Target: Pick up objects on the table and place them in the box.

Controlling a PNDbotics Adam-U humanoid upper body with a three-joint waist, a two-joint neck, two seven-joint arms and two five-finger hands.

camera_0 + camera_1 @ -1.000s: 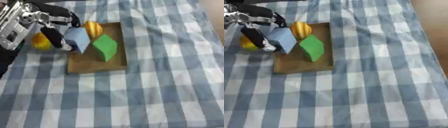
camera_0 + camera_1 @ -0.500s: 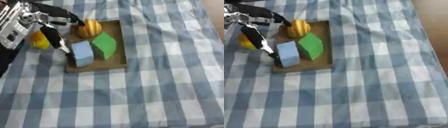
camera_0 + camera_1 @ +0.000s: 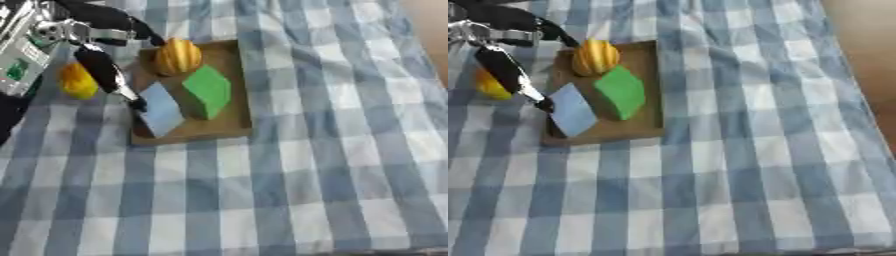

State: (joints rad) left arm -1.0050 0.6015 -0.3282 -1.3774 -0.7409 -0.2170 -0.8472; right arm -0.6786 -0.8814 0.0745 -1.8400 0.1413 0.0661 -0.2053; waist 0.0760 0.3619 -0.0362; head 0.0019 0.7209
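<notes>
Checked cloth (image 3: 332,150) under box (image 3: 229,127), blue block (image 3: 160,109) long axis tilted upright, left hand (image 3: 101,70) released beside it

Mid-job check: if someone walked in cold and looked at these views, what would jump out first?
The shallow brown box on the blue checked cloth, holding a green block, a pale blue block and a golden-brown ribbed croissant. Next, the left robot hand at upper left, a finger reaching the blue block's edge. A yellow object lies outside the box, behind that hand.
</notes>
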